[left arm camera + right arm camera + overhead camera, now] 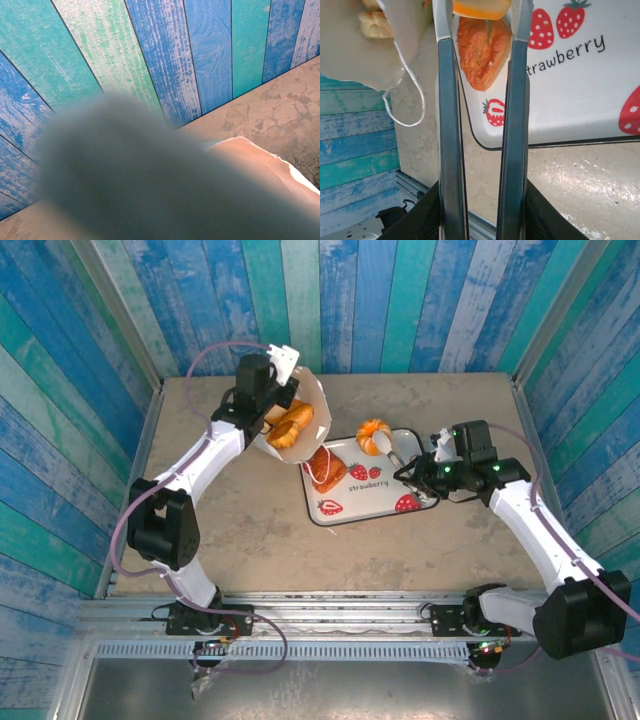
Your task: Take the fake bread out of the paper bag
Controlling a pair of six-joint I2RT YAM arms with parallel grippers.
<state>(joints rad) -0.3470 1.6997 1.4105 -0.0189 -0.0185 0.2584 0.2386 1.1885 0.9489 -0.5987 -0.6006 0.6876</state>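
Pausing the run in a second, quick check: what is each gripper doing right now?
Left gripper: closed, pinching the paper bag and holding it tipped.
Right gripper: closed on an orange bun.

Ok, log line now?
left pincer: shut on white paper bag; right pincer: shut on round orange toy bun; reddish-brown toy loaf: on strawberry-print tray

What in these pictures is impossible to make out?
Left wrist view: a grey blur near the lens hides the left jaws' grip.
Right wrist view: the top edge cuts off the orange bun between the right jaws.
Top view: walls of the paper bag hide how much bread it holds.
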